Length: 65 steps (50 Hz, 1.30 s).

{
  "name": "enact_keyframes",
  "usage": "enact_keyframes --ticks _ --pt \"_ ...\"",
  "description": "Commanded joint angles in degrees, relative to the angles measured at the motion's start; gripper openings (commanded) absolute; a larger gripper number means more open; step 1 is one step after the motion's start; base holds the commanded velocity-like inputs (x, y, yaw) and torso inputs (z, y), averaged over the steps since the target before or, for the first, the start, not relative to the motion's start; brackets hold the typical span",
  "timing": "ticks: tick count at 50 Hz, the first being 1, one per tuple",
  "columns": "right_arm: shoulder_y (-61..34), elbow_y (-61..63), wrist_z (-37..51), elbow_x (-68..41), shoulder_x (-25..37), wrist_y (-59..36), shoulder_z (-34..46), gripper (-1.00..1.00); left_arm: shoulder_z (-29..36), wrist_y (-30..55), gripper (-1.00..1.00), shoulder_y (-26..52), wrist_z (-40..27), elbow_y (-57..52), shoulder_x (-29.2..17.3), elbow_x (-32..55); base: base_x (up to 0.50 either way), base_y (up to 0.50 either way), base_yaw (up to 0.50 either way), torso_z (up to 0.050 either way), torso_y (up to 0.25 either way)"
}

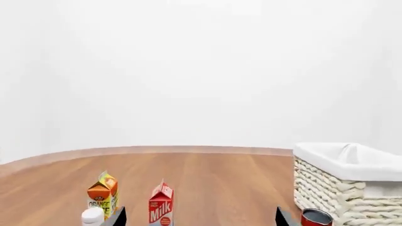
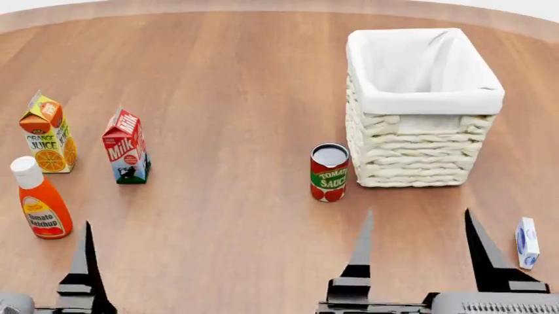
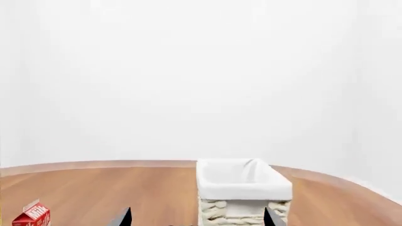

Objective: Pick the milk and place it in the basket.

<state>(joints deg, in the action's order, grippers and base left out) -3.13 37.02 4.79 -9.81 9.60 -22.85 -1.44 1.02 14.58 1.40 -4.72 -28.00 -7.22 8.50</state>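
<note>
Milk (image 2: 126, 147) upright, just ahead of left gripper (image 1: 199, 217), jaws wide, empty; right gripper (image 2: 417, 252) equally wide, aimed at basket (image 2: 423, 104). Left arm nearer.

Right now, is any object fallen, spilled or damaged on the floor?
Nothing stands out. The milk, juice carton, ketchup bottle and tomato sauce can stand upright and apart; the basket sits level.
</note>
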Motion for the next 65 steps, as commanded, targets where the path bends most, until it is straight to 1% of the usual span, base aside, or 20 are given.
enact_keyframes --ticks 1,3,4,6,7,9,10,13,15,17,22,44,62,65 --pt "-9.36 22.96 8.32 -11.35 10.85 -16.08 -4.64 1.00 -3.77 12.38 1.00 5.00 -2.41 -21.81 -3.97 4.86 0.00 0.00 0.00 0.000 0.000" --pt "-11.06 22.96 21.18 -22.42 22.19 -11.62 -1.72 1.00 -4.84 14.15 1.00 6.43 -3.04 -24.12 -4.33 5.78 0.00 0.00 0.00 0.000 0.000" --pt "-12.86 22.96 28.78 -27.16 29.58 -8.23 1.18 1.00 -5.65 15.77 1.00 7.54 -3.24 -25.89 -4.76 6.82 0.00 0.00 0.00 0.000 0.000" --pt "-16.19 22.96 39.19 -33.20 40.57 -1.31 6.59 1.00 -7.26 18.35 1.00 9.19 -4.05 -28.95 -5.31 8.39 0.00 0.00 0.00 0.000 0.000" --pt "-17.79 22.95 43.02 -35.08 44.90 1.81 9.30 1.00 -8.20 19.46 1.00 9.77 -4.36 -30.34 -5.53 9.52 0.00 0.00 0.00 0.000 0.000" --pt "-20.13 22.94 47.50 -36.55 50.23 6.07 13.46 1.00 -9.24 20.27 1.00 10.34 -5.93 -31.90 -6.59 11.17 0.00 0.00 0.00 0.000 0.000" --pt "-20.96 22.94 49.19 -36.65 52.28 8.20 15.26 1.00 -9.22 19.81 1.00 10.27 -8.09 -31.95 -8.27 13.24 0.00 0.00 0.00 0.000 0.000" --pt "-21.88 22.91 51.36 -36.59 55.16 11.87 18.27 1.00 -7.84 17.14 1.00 9.85 -14.12 -31.95 -13.41 17.64 0.00 0.00 0.00 0.000 0.000" --pt "-22.13 22.74 52.24 -36.44 55.76 12.73 19.04 1.00 -6.48 15.55 1.00 9.75 -17.39 -31.92 -16.44 19.51 0.00 0.00 0.00 0.000 0.000" --pt "-22.27 22.42 52.22 -36.01 55.55 13.18 19.54 1.00 -5.93 14.70 1.00 9.93 -19.31 -31.84 -18.09 20.81 0.00 0.00 0.00 0.000 0.000" --pt "-22.37 22.12 51.91 -35.58 55.76 14.27 20.10 1.00 -4.99 13.40 1.00 9.84 -20.89 -31.40 -19.60 20.90 0.00 0.00 0.00 0.000 0.000" --pt "-23.35 22.00 52.39 -34.15 56.23 14.83 22.43 1.00 -3.40 11.41 1.00 9.85 -24.10 -31.06 -22.75 22.24 0.00 0.01 0.00 0.000 0.000" --pt "-23.00 21.72 52.99 -33.07 56.62 16.16 23.95 1.00 -2.05 9.97 1.00 9.69 -25.51 -30.41 -24.29 22.13 0.00 0.49 0.00 0.000 0.000" --pt "-23.07 21.65 53.17 -32.97 56.71 16.22 24.12 1.00 -1.67 9.75 1.00 9.71 -25.65 -30.18 -24.49 21.94 0.00 0.14 0.00 0.000 0.000"
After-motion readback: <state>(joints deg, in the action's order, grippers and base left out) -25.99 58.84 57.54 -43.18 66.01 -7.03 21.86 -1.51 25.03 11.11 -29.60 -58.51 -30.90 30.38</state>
